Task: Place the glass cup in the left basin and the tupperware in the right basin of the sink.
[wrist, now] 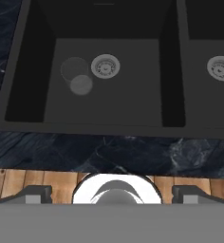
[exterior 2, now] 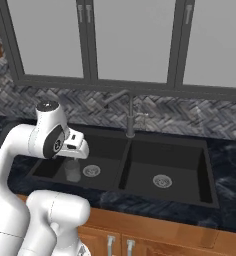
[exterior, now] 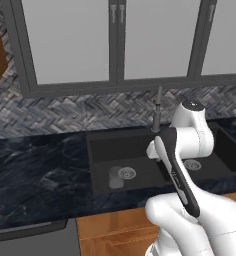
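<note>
The glass cup (wrist: 75, 76) stands upright in the left basin (wrist: 128, 90) beside its drain (wrist: 105, 66), so with the end effector (wrist: 111, 193) spread and empty, fetching the tupperware for the right basin (exterior 2: 165, 160) seemingly comes next.

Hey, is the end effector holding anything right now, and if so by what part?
Nothing is held. The end effector is open and empty above the counter edge, while the glass cup stands alone in the left basin.
</note>
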